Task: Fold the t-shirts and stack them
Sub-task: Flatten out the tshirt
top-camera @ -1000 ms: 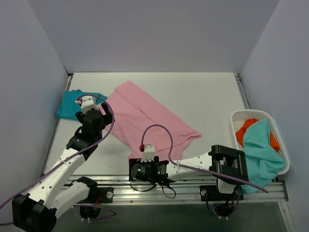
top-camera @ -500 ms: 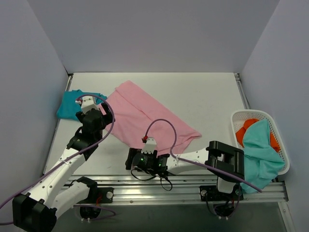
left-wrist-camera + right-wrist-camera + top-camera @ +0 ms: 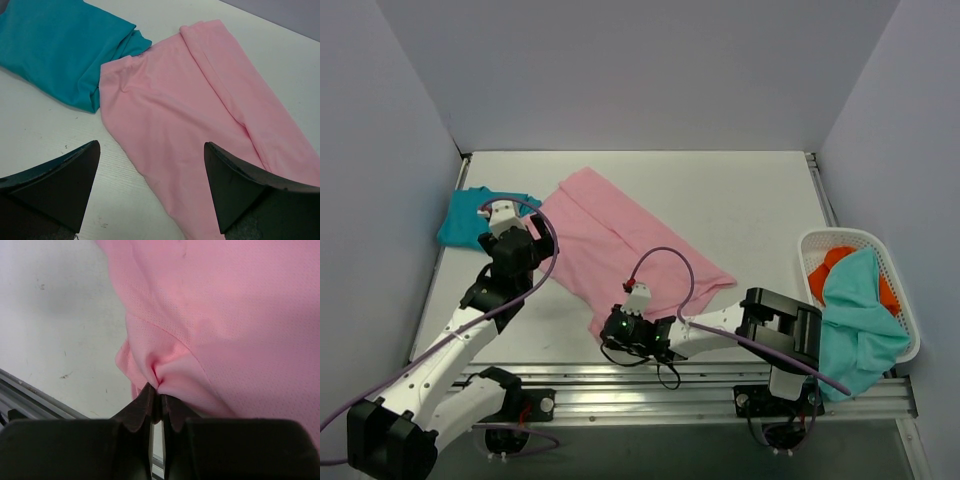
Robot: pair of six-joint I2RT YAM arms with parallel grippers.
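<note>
A large light pink t-shirt [image 3: 620, 240] lies spread diagonally across the middle of the table. A deep teal-blue t-shirt [image 3: 470, 215] lies folded at the far left, touching the pink one's left corner. My left gripper [image 3: 523, 220] hovers open over that left edge; in the left wrist view its fingers straddle the pink t-shirt [image 3: 200, 100] beside the teal t-shirt [image 3: 60, 45], with nothing held in the left gripper [image 3: 150, 145]. My right gripper [image 3: 608, 328] is low at the pink shirt's near corner. The right gripper [image 3: 156, 390] is shut, pinching a puckered fold of the pink t-shirt [image 3: 225, 315].
A white lattice basket [image 3: 840, 235] stands at the right edge, holding a light teal cloth [image 3: 855, 310] that spills over its front rim and an orange cloth [image 3: 830, 270]. A metal rail [image 3: 720, 385] runs along the near table edge close to the right gripper.
My right gripper slid in to the pink shirt's near corner and went from open to shut on the fabric. The left arm has not moved.
</note>
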